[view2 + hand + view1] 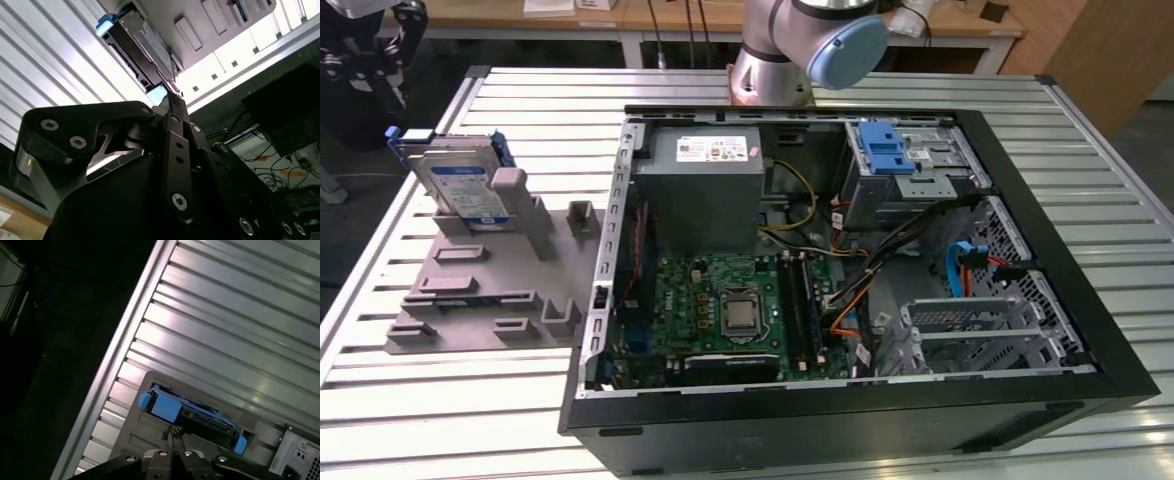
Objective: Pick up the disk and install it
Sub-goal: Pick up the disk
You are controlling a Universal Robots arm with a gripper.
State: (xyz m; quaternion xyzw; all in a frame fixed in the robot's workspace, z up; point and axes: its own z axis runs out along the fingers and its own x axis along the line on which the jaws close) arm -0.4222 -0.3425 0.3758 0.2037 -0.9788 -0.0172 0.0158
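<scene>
Disk (pixel 458 185): upright in grey holder (pixel 480 290) on surface (pixel 454 400).
Pincer (pixel 171 432): fingers pressed together, empty, near disk.

Slatted metal table (pixel 440 420) | grey holder plate (pixel 478 295) on exterior view's left | open computer case (pixel 854 425) beside it
</scene>
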